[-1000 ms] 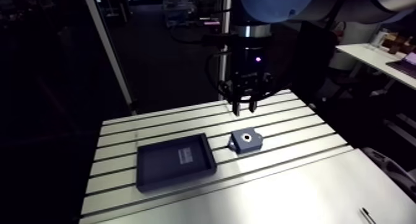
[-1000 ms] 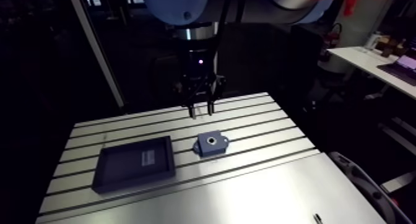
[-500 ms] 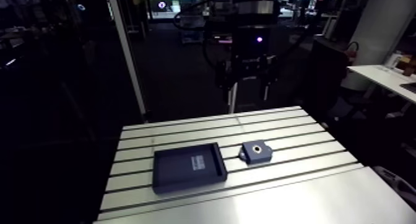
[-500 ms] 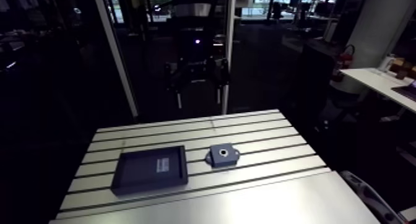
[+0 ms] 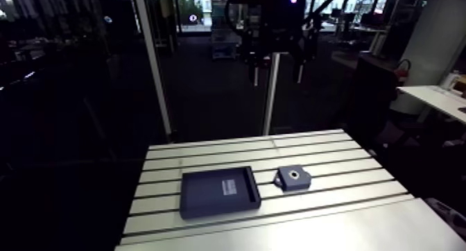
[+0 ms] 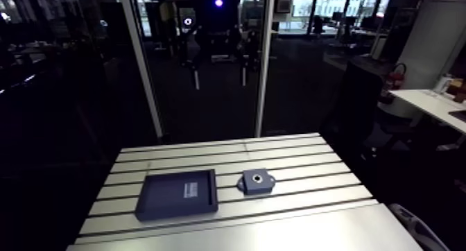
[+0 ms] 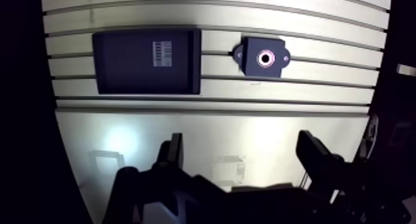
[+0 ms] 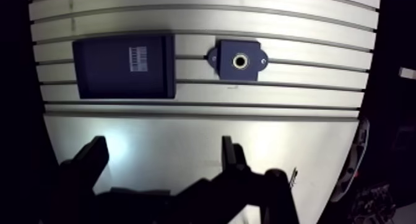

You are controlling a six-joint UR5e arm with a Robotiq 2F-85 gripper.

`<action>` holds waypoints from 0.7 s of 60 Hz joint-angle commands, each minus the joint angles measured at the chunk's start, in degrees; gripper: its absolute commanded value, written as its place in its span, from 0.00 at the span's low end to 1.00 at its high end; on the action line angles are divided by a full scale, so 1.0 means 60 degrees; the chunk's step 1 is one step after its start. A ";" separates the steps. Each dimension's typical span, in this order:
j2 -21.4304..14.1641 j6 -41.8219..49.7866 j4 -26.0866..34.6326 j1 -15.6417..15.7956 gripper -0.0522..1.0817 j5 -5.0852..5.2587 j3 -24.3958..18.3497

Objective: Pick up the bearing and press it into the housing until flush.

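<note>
hidden: bearing cannot be told apart; only a pale ring (image 7: 267, 57) shows in the housing (image 7: 252, 63) bore | jaws: spread wide, empty, high above the counter (image 7: 216, 88), touching nothing | around: dark labelled tray (image 7: 124, 65), then housing just beside it, not touching; nothing between

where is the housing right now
In the arm view the housing sits on the slotted table, just right of the dark tray and apart from it, far below the open gripper.
</note>
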 commanded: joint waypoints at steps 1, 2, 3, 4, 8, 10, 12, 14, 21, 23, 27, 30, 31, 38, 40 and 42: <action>-0.0023 0.0008 0.0124 0.0016 0.05 0.0020 -0.0367; -0.0022 0.0006 0.0124 0.0016 0.05 0.0020 -0.0355; -0.0022 0.0006 0.0124 0.0016 0.05 0.0020 -0.0355; -0.0021 0.0005 0.0112 0.0003 0.05 0.0020 -0.0340; -0.0021 0.0005 0.0109 -0.0011 0.05 0.0047 -0.0338; -0.0021 0.0005 0.0109 -0.0026 0.05 0.0074 -0.0338; -0.0021 0.0005 0.0122 -0.0028 0.05 0.0091 -0.0350; -0.0021 0.0005 0.0124 -0.0041 0.05 0.0093 -0.0365; -0.0050 0.0033 0.0124 -0.0055 0.05 0.0150 -0.0435; -0.0050 0.0034 0.0124 -0.0070 0.05 0.0189 -0.0440; -0.0063 0.0047 0.0124 -0.0072 0.05 0.0289 -0.0441; -0.0090 0.0049 0.0124 -0.0085 0.05 0.0335 -0.0441; -0.0106 0.0049 0.0124 -0.0086 0.05 0.0354 -0.0441; -0.0124 0.0049 0.0112 -0.0087 0.05 0.0358 -0.0441; -0.0124 0.0049 0.0110 -0.0087 0.05 0.0358 -0.0441; -0.0111 0.0049 0.0109 -0.0087 0.05 0.0357 -0.0441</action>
